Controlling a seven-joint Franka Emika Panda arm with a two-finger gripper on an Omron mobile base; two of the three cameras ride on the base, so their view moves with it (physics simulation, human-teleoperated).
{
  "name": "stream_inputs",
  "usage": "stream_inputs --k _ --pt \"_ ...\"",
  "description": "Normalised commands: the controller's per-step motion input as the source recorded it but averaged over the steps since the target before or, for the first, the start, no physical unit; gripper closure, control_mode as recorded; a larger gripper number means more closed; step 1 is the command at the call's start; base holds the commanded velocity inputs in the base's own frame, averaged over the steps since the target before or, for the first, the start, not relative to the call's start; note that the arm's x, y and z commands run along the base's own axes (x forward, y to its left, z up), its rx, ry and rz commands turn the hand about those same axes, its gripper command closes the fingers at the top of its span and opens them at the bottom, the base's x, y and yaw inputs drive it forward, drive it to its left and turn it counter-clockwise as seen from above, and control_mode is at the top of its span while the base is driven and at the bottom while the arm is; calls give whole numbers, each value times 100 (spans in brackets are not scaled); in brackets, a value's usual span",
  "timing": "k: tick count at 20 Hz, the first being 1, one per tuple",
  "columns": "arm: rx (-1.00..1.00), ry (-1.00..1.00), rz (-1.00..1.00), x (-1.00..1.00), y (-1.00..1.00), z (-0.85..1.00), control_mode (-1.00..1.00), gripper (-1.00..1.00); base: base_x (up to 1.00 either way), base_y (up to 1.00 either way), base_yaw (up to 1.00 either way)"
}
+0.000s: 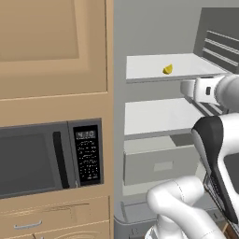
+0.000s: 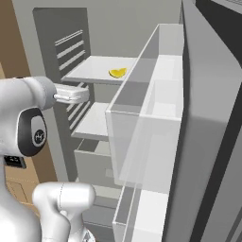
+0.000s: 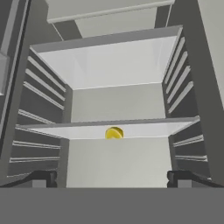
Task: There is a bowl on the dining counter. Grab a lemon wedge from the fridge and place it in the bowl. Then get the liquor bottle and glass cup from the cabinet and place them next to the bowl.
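Gripper [image 3: 112, 179] jaws wide apart, holding nothing, facing one lemon wedge [image 3: 114, 133] on fridge [image 1: 154, 28] shelf

The fridge [image 1: 154, 28] looks like matt grey steel inside, its shelves [image 1: 158, 116] smooth flat white and its drawer [image 1: 161, 163] plain dull grey; at the right of the right base view, its door bins [image 2: 142, 137] seem pale, see-through plastic. The lemon wedge [image 1: 168, 69] is smooth, evenly yellow and unglossy. At the left of the left base view, panelled cabinets [image 1: 51, 46] show light matt wood around a dark grey microwave [image 1: 46, 158] with a glossy black keypad.
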Motion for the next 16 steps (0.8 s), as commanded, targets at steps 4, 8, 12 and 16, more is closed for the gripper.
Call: stream_inputs --k 4,8,12,16 --pt "0 -4 0 0 0 0 -100 -100 0 0 0" --pt "-2 -16 0 -6 6 0 -100 -100 0 0 0" --pt "2 -13 -3 -3 21 10 -100 -100 0 0 0" --pt "5 -6 -12 0 19 19 -100 -100 0 0 0"
